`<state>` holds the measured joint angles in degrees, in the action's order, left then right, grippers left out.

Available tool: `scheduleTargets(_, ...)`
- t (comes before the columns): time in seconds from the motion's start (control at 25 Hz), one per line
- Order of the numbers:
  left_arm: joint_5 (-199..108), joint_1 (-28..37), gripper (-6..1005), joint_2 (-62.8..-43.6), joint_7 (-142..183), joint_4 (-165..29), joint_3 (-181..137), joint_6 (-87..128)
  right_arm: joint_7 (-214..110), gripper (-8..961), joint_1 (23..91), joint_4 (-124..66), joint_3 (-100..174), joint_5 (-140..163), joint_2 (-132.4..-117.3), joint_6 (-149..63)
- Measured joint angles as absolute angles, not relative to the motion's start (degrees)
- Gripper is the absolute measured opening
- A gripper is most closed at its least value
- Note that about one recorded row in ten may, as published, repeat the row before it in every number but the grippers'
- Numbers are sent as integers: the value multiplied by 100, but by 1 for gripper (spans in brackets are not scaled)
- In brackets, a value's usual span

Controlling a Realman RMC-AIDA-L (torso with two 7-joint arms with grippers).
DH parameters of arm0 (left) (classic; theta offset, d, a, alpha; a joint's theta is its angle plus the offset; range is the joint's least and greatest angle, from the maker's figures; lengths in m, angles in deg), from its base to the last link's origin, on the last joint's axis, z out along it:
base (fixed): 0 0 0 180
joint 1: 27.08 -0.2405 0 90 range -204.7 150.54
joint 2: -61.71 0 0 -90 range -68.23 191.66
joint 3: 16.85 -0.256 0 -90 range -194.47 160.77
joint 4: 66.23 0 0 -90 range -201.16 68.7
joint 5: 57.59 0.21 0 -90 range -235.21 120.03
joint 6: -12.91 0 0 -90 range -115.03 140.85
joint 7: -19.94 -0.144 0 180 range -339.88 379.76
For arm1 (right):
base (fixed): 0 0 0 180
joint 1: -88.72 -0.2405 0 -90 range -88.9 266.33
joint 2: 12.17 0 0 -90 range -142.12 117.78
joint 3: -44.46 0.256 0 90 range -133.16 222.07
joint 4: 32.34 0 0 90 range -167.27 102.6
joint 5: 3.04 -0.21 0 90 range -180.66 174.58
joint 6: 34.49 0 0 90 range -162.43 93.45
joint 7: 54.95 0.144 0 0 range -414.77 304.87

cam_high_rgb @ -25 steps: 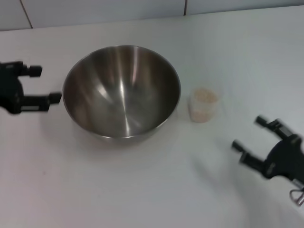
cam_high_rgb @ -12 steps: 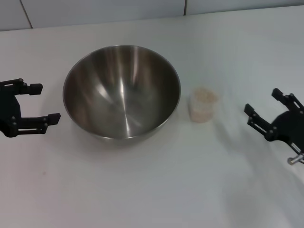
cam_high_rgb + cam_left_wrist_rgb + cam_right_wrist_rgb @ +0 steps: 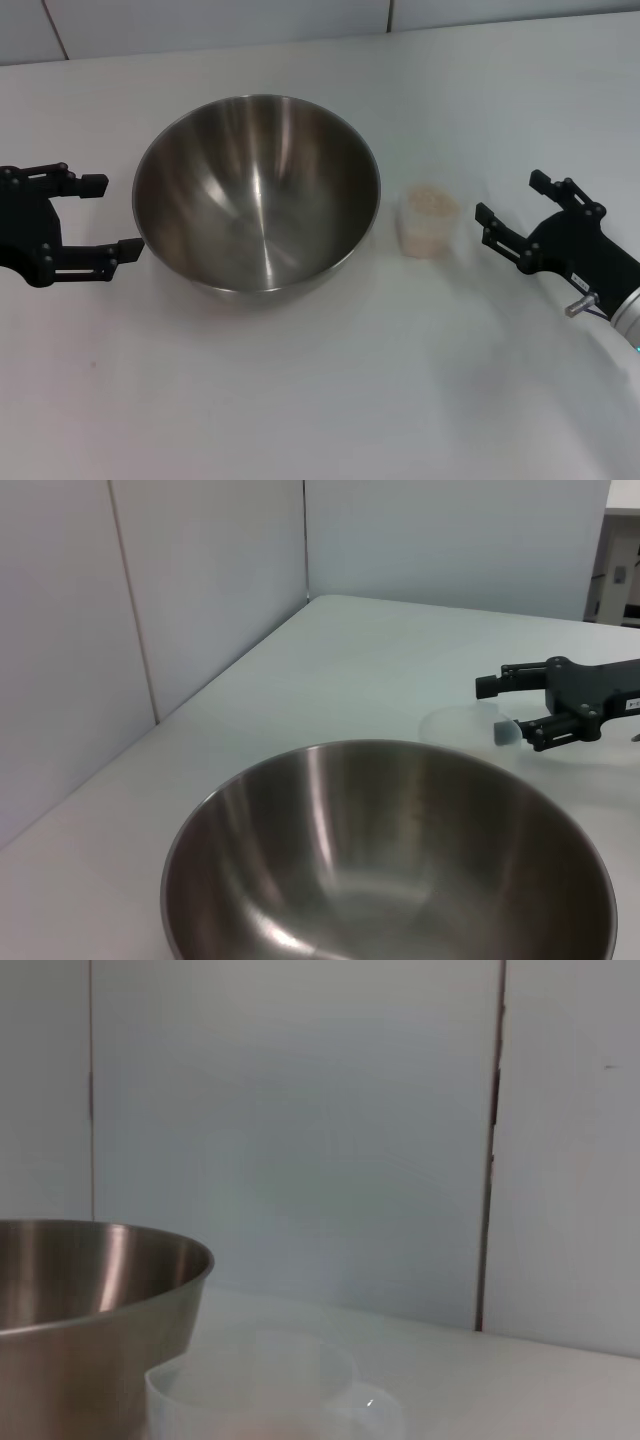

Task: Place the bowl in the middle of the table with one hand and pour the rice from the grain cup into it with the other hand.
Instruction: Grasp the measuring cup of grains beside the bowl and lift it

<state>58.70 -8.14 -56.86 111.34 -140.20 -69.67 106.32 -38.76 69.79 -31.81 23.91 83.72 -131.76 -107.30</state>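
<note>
Steel bowl [image 3: 257, 190] sits just beside my left end effector [image 3: 100, 215], spread wide and empty. Grain cup [image 3: 429, 221] with rice [image 3: 431, 201] stands near my gaping, empty right end effector [image 3: 512, 207]; white counter [image 3: 300, 400], panelled wall [image 3: 300, 1110].

We see the grain cup [image 3: 429, 222] standing upright just right of the bowl [image 3: 257, 192], a narrow strip of bare table [image 3: 330, 390] between them. Our right gripper [image 3: 509, 213], fingers spread, faces the cup across an unobstructed gap. Our left gripper [image 3: 112, 215], also spread, sits just beside the bowl's left wall.
</note>
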Motion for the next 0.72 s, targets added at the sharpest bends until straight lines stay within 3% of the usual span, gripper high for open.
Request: scheduleTargets(0.72,5859,-762,832,-5685,11134,-13880,-7035,10619,-3878,817,6634,-3197,2524,8307,-13181,-10468)
